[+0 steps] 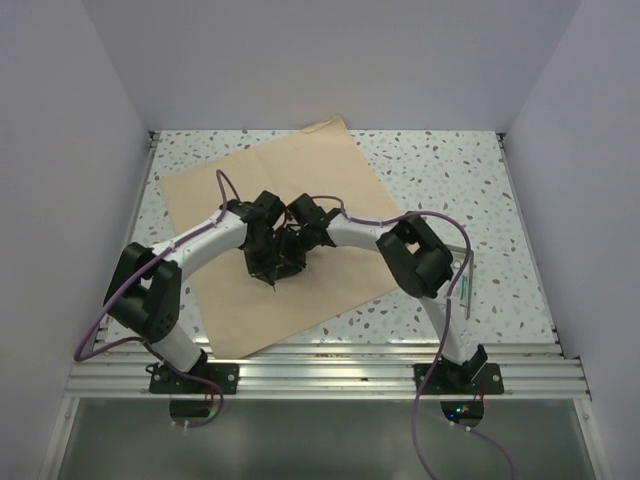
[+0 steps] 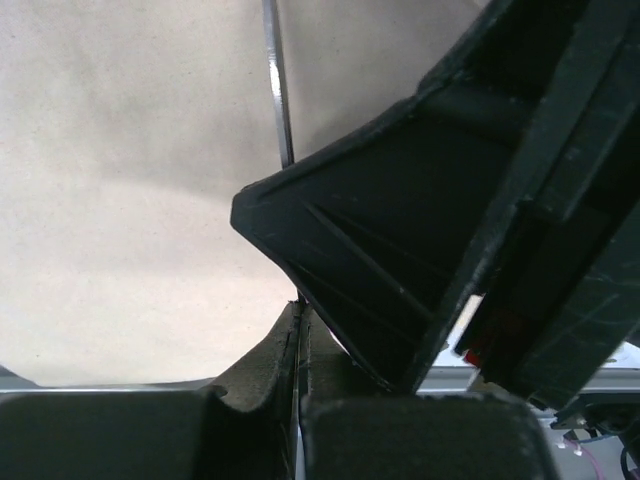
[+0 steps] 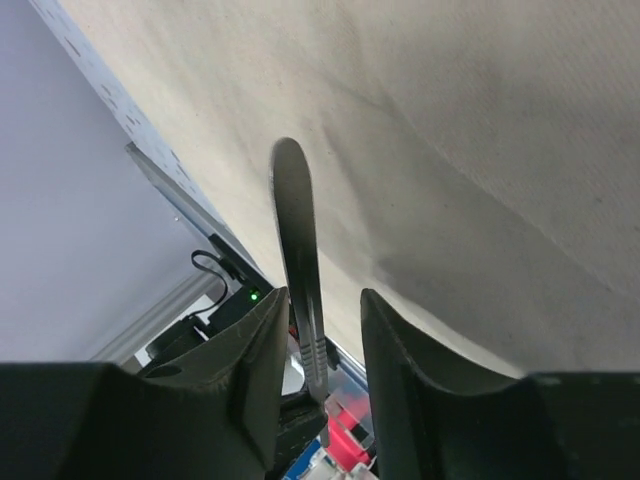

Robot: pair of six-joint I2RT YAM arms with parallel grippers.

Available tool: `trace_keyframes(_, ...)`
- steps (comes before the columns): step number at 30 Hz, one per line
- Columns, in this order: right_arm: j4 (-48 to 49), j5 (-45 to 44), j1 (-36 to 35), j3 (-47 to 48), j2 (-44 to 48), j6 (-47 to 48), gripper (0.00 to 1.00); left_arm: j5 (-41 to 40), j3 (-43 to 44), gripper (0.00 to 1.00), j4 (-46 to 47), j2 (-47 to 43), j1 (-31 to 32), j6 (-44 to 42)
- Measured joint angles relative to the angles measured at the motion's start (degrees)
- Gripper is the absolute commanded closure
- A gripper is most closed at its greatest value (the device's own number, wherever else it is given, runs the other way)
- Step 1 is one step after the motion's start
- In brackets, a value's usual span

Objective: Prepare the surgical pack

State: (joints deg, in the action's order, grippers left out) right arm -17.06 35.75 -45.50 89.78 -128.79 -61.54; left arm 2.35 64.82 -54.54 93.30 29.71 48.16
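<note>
Hovering over the surgical pack (image 1: 250,170), left tool (image 2: 298,330) clenches the steel instrument (image 3: 300,250), right tool (image 3: 322,300) gapes around it; an early release could drop it.

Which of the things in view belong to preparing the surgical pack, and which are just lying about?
In the job:
- surgical pack, spread flat
- steel instrument, pinched by the left gripper, standing between the open fingers of the right gripper

Lying about:
- small tray beside the right arm, untouched
- speckled table underneath
</note>
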Motion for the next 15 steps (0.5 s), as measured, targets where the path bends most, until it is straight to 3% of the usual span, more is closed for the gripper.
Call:
trace_keyframes(6, 1.3, 0.7, -0.5, 0.6, -0.4, -0.2, 0.99, 0.8, 0.0, 1.0, 0.8, -0.2, 0.0, -0.9)
trace_keyframes(7, 1.2, 0.7, -0.5, 0.6, -0.4, -0.1, 1.0, 1.0, 0.0, 1.0, 0.8, -0.4, 0.0, -1.1)
trace_keyframes(9, 1.2, 0.7, -0.6, 0.6, -0.4, 0.3, 1.0, 1.5, 0.0, 0.88, 1.4, -0.8, 0.0, -1.4)
trace_keyframes(10, 1.2, 0.7, -0.6, 0.6, -0.4, 0.3, 1.0, 1.6, 0.0, 0.78, 1.6, -1.0, 0.0, -1.9)
trace_keyframes(13, 0.9, 0.9, 0.1, 0.4, -0.3, 1.0, 1.0, 2.1, 0.0, 0.62, 2.1, -2.1, -0.3, -3.0)
trace_keyframes(15, -0.2, 0.8, 1.0, -0.5, 0.5, 2.4, 1.0, 2.7, 0.0, 0.56, 3.5, -3.5, -0.9, -4.1)
